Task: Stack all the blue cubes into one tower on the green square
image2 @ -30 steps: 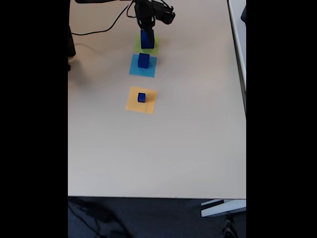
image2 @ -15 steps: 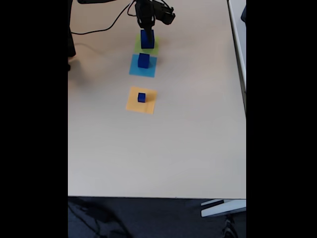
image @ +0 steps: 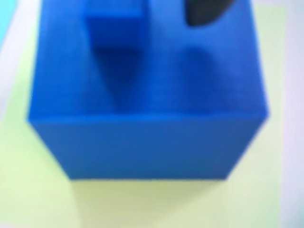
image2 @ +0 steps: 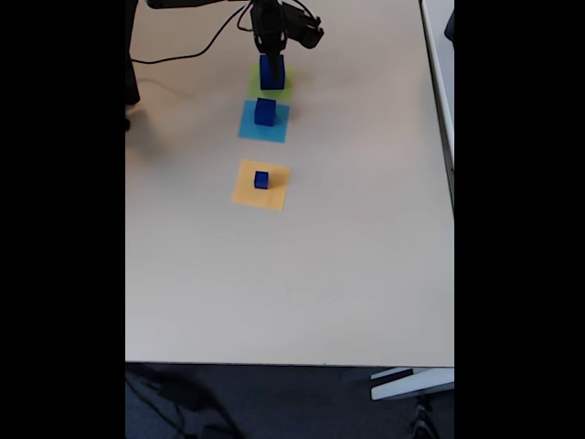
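The large blue cube (image: 147, 95) stands on the green square (image: 38, 190), blurred and very close in the wrist view. A smaller blue block (image: 114, 28) shows over its top face at upper left; whether that is a cube or a finger I cannot tell. One dark fingertip (image: 204, 9) hovers over the top at upper right. In the fixed view my gripper (image2: 271, 46) hangs just above that cube (image2: 271, 71) on the green square (image2: 285, 91). A medium blue cube (image2: 265, 112) and a small one (image2: 261, 179) sit further down the table.
The medium cube rests on a light-blue square (image2: 251, 128) and the small cube on an orange square (image2: 274, 194), in a line below the green one. A black cable (image2: 183, 55) trails at the top left. The table edge (image2: 274, 364) runs along the bottom.
The arm's wrist has stayed in place above the green square. The three cubes stay where they were.
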You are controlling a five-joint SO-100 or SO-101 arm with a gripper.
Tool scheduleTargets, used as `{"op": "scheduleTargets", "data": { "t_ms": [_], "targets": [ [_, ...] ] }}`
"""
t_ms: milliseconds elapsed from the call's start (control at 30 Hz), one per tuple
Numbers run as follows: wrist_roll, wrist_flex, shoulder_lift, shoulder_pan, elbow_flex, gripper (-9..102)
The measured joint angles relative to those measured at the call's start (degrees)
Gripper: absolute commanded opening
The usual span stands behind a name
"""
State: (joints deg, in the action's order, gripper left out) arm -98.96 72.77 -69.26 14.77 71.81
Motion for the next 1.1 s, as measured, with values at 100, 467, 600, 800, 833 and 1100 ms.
{"op": "scheduleTargets", "data": {
  "t_ms": [100, 467, 600, 800, 833, 1100],
  "targets": [
    [-0.44, 0.62, 0.62, 0.00, -0.62, 27],
    [-0.44, 4.48, 2.64, -0.79, -5.45, 26],
    [-0.44, 4.48, 2.99, -0.79, -5.54, 25],
    [0.18, 6.50, 4.39, -0.70, -8.17, 25],
    [0.18, 6.86, 4.39, -0.70, -8.26, 25],
    [0.18, 7.65, 4.92, -0.70, -8.44, 25]
  ]
}}
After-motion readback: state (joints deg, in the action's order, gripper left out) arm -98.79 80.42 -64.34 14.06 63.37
